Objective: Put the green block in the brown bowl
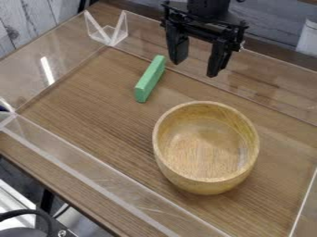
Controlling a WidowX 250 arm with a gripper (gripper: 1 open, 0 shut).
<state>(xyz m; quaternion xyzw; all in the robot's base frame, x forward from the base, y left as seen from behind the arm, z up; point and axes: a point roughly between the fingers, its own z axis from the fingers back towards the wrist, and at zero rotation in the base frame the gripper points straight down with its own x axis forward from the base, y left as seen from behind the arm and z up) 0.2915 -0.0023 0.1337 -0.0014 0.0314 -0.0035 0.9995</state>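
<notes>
The green block (150,77) lies flat on the wooden table, a slim bar running diagonally from upper right to lower left. To its lower right stands the brown bowl (206,146), round, light wood, with nothing inside. My gripper (198,57) hangs pointing down just right of the block's upper end, above the table. Its black fingers (180,48) stand apart and open, holding nothing. It is clear of both block and bowl.
Clear acrylic walls (74,162) fence the wooden tabletop (87,111) on all sides. A small clear bracket (109,28) stands at the back left corner.
</notes>
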